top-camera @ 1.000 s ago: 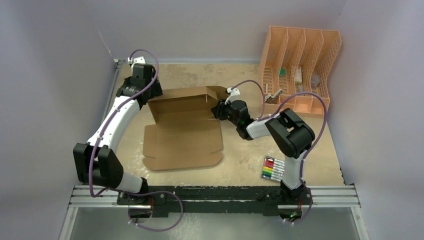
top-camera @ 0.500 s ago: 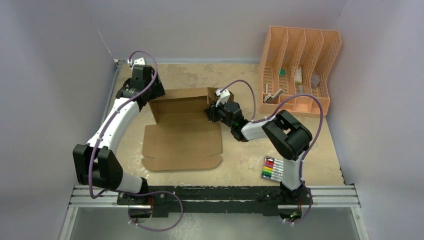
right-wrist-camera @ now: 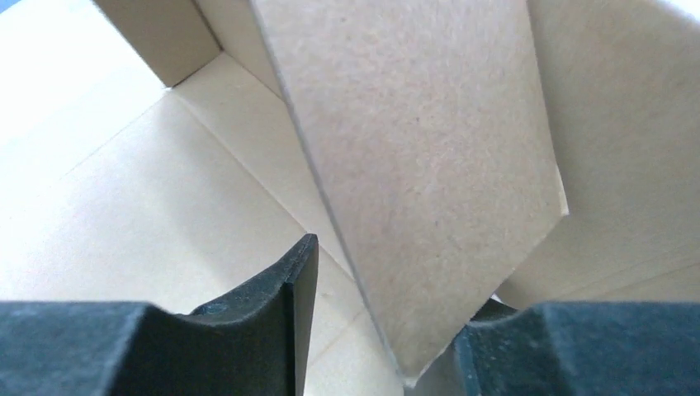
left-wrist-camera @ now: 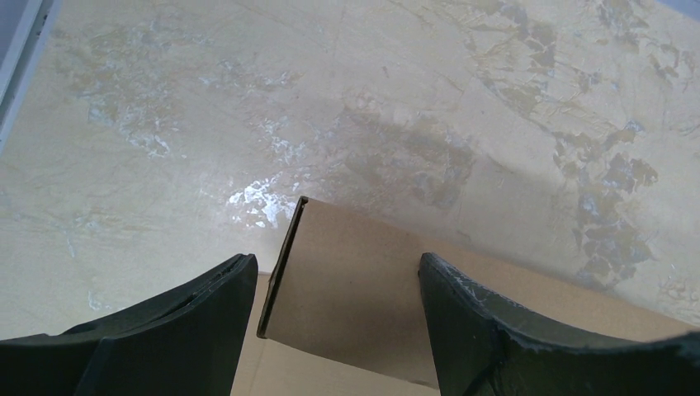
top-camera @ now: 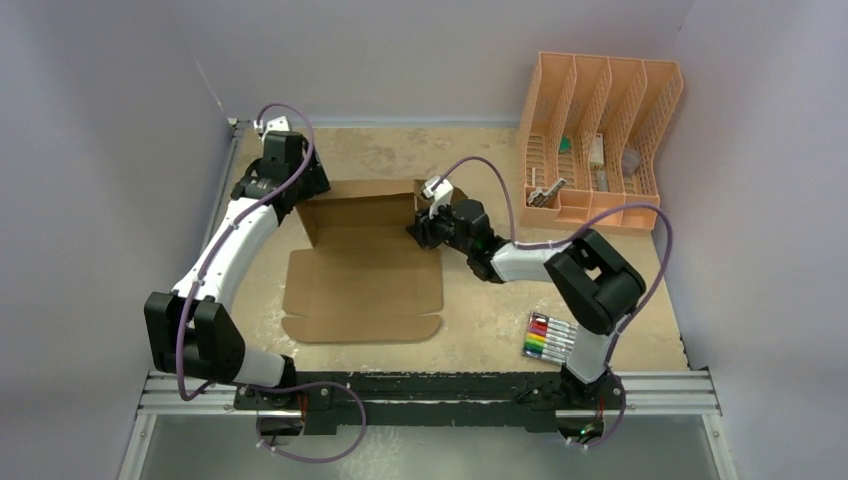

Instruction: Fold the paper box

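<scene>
The paper box [top-camera: 365,285] is brown cardboard, partly folded: its back wall stands up and a flat panel with tabs lies toward me. My left gripper [top-camera: 292,190] is open at the back-left corner; in the left wrist view [left-wrist-camera: 337,260] an upright cardboard flap [left-wrist-camera: 355,289] stands between its fingers. My right gripper [top-camera: 424,228] is at the box's right side. In the right wrist view [right-wrist-camera: 396,280] it is open around the right side flap [right-wrist-camera: 429,165], which leans against the right finger [right-wrist-camera: 536,346], with the box floor [right-wrist-camera: 148,214] below.
A peach slotted organizer [top-camera: 600,140] with small items stands at the back right. A pack of coloured markers [top-camera: 548,338] lies at the front right. The arms' rail [top-camera: 430,390] runs along the near edge.
My right gripper has moved left and pushed the right side flap from splayed outward to upright and inward. The left gripper has stayed at the back-left corner.
</scene>
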